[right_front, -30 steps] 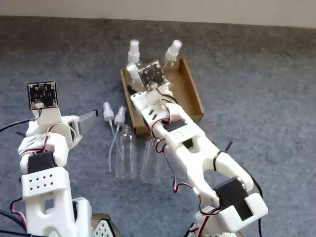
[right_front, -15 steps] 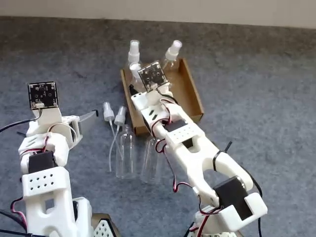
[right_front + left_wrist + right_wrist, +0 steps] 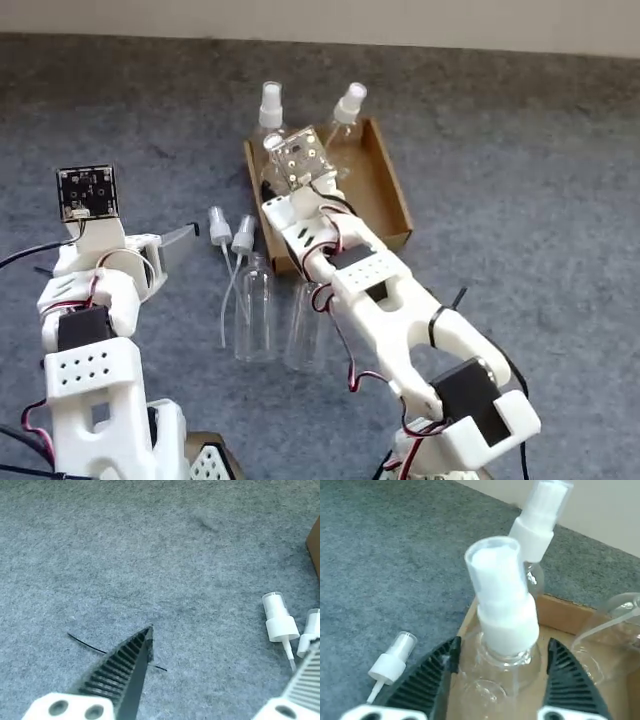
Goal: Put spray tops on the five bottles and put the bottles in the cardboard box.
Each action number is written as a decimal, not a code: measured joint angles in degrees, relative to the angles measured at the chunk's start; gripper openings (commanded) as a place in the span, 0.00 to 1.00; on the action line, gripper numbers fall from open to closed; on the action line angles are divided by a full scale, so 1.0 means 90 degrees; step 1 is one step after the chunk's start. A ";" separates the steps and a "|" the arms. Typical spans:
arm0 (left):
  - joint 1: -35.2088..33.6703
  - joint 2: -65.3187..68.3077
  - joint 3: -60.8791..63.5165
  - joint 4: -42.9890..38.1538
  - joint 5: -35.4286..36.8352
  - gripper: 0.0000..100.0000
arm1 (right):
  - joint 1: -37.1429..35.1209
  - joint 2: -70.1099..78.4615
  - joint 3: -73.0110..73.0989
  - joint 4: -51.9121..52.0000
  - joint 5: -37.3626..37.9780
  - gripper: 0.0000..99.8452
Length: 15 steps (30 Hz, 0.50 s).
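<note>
Currently, at the left of the high view, my left fingers (image 3: 125,675) hang apart and hold nothing, low over the grey worktop (image 3: 560,200). Just to their right, two loose spray tops (image 3: 220,225) lie side by side on the worktop, their thin tubes trailing toward the lower edge of the frame. Below those tops, at centre frame, two bare bottles (image 3: 255,310) lie next to each other, clear and with open necks.

Further right, my right arm stretches up the frame to the cardboard box (image 3: 385,190), which sits at upper centre. My right fingers (image 3: 432,680) are opening around the shoulders of a topped bottle (image 3: 495,690), one finger on each side. That bottle stands upright at the left end of the box, its white spray top (image 3: 502,595) tilted a little. Two more topped bottles (image 3: 271,100) rise at the box's far end, and they seem to stand inside it, though I cannot be sure of their bases.

As I judge it, three of the five bottles are topped and at the box. Two bottles and two tops are not yet joined or boxed.
</note>
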<state>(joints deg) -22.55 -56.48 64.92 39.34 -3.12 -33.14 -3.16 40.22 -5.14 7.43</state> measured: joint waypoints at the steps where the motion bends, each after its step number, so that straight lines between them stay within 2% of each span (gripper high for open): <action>1: 0.0000 0.0000 0.0000 0.0000 0.0000 0.41 | 0.0010 0.0000 0.0000 0.0000 0.0000 0.25; 9: 0.0000 0.0000 0.0000 0.0000 0.0000 0.41 | 0.0000 0.0000 0.0000 0.0020 0.0000 0.25; 15: 0.0000 0.0000 0.0000 0.0000 0.0000 0.41 | 0.0000 0.0000 -0.0674 0.0840 0.0000 0.25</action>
<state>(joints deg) -22.55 -56.48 64.92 39.34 -3.12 -33.14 -3.16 34.15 2.42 7.43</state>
